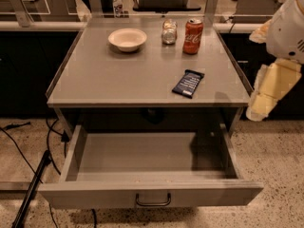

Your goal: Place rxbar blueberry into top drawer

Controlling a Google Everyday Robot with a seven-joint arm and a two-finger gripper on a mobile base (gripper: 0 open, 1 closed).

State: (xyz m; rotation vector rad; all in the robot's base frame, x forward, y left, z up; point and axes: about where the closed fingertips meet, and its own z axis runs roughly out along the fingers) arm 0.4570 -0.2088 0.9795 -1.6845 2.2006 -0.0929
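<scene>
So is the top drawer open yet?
Open: the top drawer is pulled out, inside visible. The hand hangs beside the table, at view's right.
</scene>
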